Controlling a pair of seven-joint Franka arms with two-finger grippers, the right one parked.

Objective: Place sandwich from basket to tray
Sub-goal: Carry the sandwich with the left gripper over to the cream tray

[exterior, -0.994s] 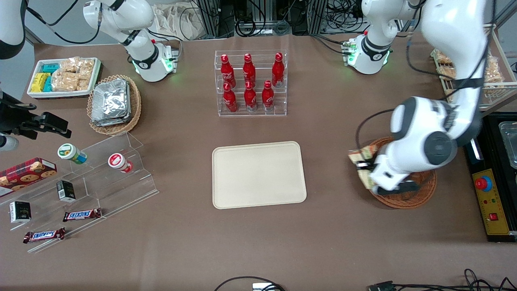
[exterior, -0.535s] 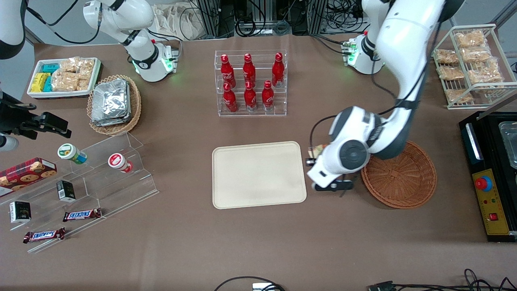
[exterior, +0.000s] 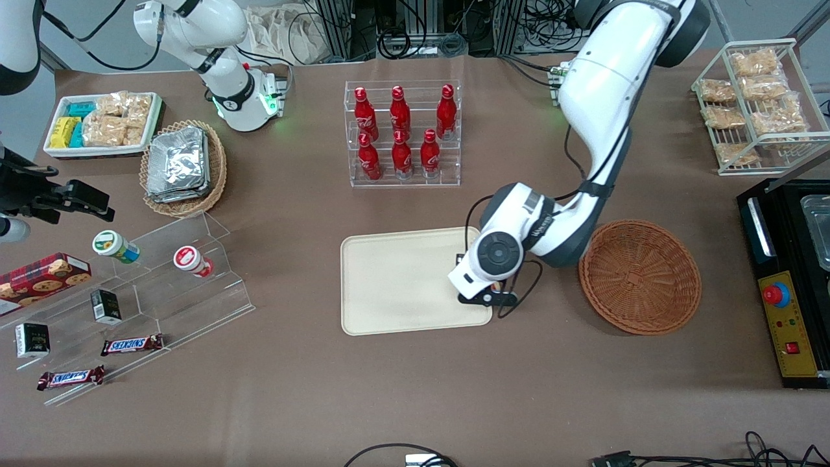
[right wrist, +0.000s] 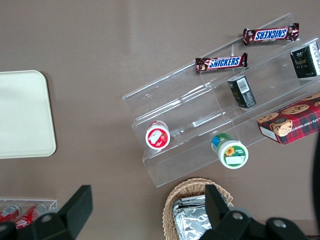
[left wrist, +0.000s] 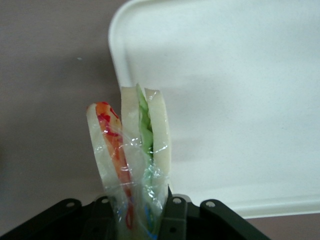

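Note:
My gripper (left wrist: 140, 211) is shut on the sandwich (left wrist: 132, 145), a clear-wrapped wedge with pale bread and red and green filling, held upright at its lower end. The sandwich hangs above a rounded corner of the cream tray (left wrist: 240, 100), partly over the brown table. From the front, the gripper (exterior: 483, 295) is over the tray (exterior: 402, 279) at the edge nearest the basket, and the wrist hides the sandwich. The reddish-brown woven basket (exterior: 639, 275) stands beside the tray toward the working arm's end, with nothing in it.
A clear rack of red bottles (exterior: 402, 133) stands farther from the camera than the tray. Toward the parked arm's end are a tan basket of foil packs (exterior: 183, 167), a white snack bin (exterior: 104, 123) and an acrylic stand (exterior: 162, 285). A wire rack (exterior: 755, 104) and control box (exterior: 784, 305) flank the basket.
The gripper has carried the sandwich out of the basket and sideways to the tray's near edge. The basket, earlier partly covered by the arm, now shows empty.

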